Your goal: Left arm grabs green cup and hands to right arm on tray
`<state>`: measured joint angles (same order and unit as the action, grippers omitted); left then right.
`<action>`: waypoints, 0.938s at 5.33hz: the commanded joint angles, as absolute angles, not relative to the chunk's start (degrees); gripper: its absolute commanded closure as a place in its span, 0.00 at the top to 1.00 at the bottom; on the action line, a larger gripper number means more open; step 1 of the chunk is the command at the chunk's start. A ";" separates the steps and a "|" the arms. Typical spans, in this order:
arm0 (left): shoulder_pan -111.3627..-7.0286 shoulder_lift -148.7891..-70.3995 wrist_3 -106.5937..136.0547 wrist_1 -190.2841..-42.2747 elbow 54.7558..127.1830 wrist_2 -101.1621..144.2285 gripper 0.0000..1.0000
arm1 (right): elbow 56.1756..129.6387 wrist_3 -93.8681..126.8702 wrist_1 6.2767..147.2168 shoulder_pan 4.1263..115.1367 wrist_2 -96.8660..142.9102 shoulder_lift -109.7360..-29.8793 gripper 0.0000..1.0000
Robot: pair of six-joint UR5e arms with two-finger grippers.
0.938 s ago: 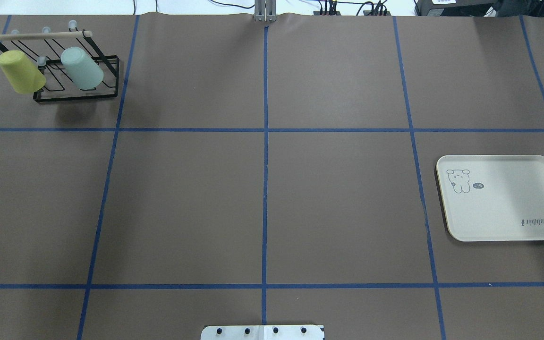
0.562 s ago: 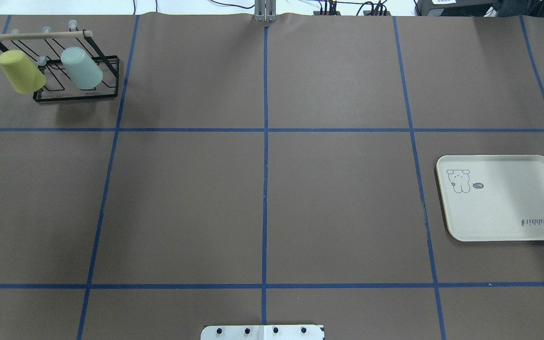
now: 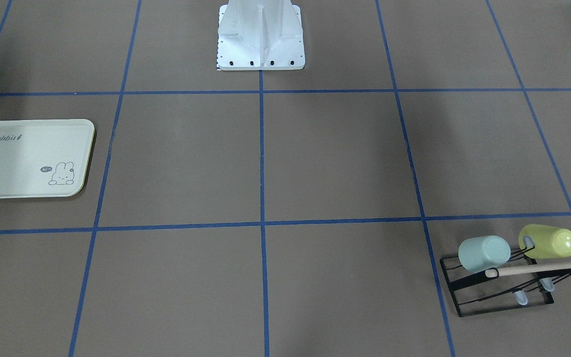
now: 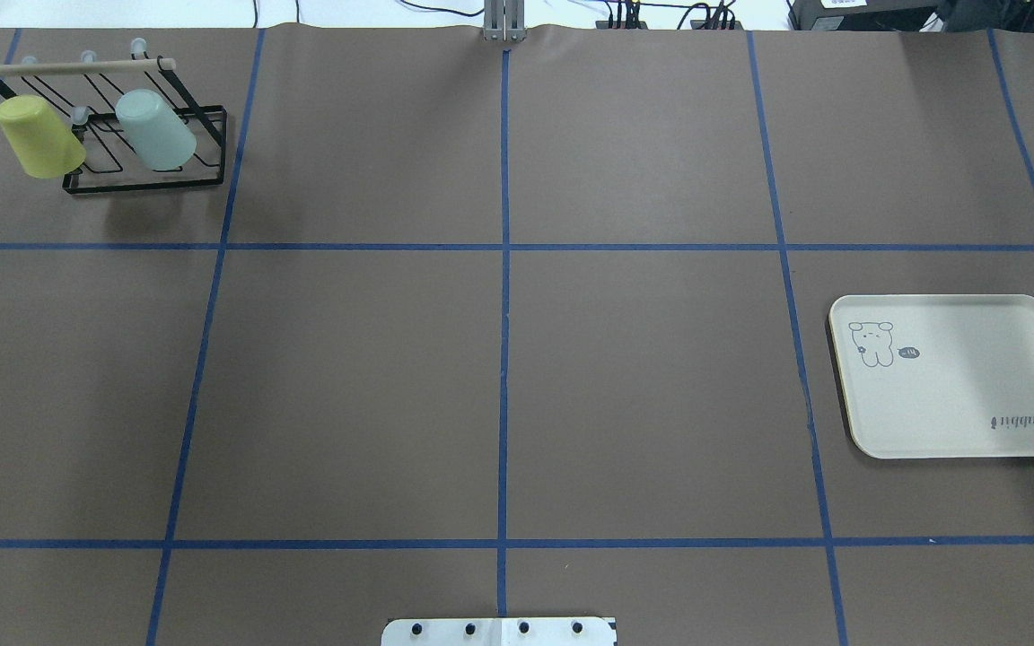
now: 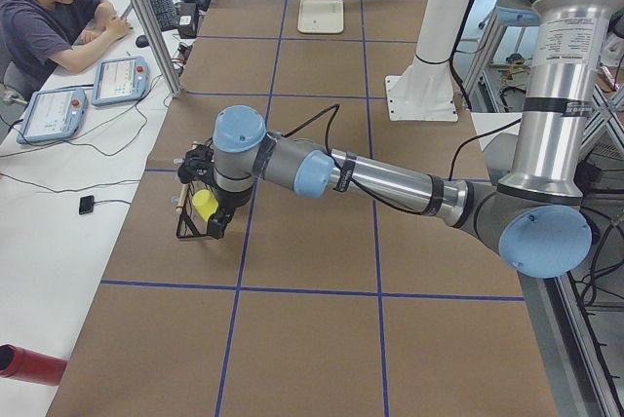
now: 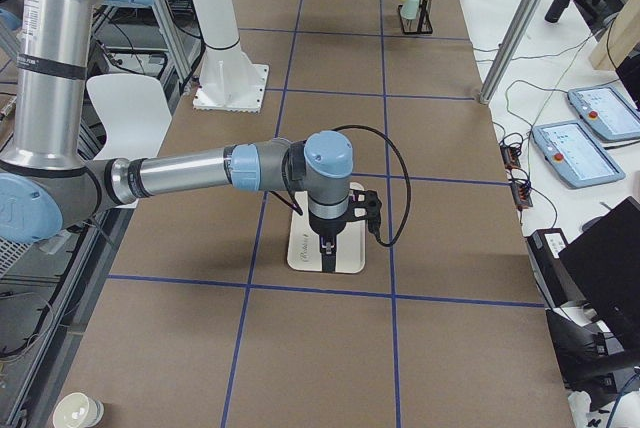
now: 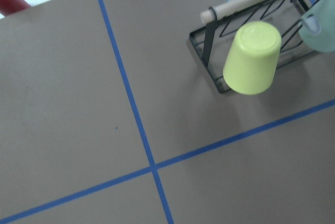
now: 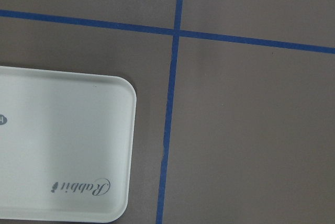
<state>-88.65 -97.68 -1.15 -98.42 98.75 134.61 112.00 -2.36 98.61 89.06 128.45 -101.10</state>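
Note:
The pale green cup point(image 4: 156, 130) hangs mouth-down on a black wire rack point(image 4: 144, 184) at the table's far left; it also shows in the front view point(image 3: 484, 253) and at the left wrist view's right edge point(image 7: 320, 28). The cream tray point(image 4: 957, 377) lies flat at the right with nothing on it. Only the left side view shows my left gripper point(image 5: 216, 224), low beside the rack; I cannot tell whether it is open or shut. My right gripper point(image 6: 328, 246) hangs over the tray point(image 6: 300, 248); its state cannot be told either.
A yellow-green cup point(image 4: 39, 136) hangs on the same rack, left of the green one. The robot's white base point(image 3: 260, 39) stands at the near middle edge. A person point(image 5: 49, 27) sits at a side desk. A red cylinder point(image 5: 29, 366) lies off the table's end.

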 commanded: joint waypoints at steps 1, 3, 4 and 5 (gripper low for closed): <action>-78.99 -106.65 14.50 -100.02 97.22 133.95 1.00 | 111.97 -2.37 98.61 89.03 128.50 -101.16 1.00; -68.95 -112.83 24.93 -100.19 91.35 123.64 1.00 | 111.88 -2.29 98.61 89.03 128.50 -101.25 1.00; -66.56 -115.11 27.74 -100.46 88.36 122.18 1.00 | 111.88 -2.29 98.61 89.03 128.50 -101.25 1.00; -65.05 -116.70 29.08 -100.46 86.76 122.08 1.00 | 111.88 -2.29 98.61 89.03 128.50 -101.16 1.00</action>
<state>-66.76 -115.07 27.44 -100.40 88.53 122.71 111.89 -2.29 98.61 89.03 128.50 -101.22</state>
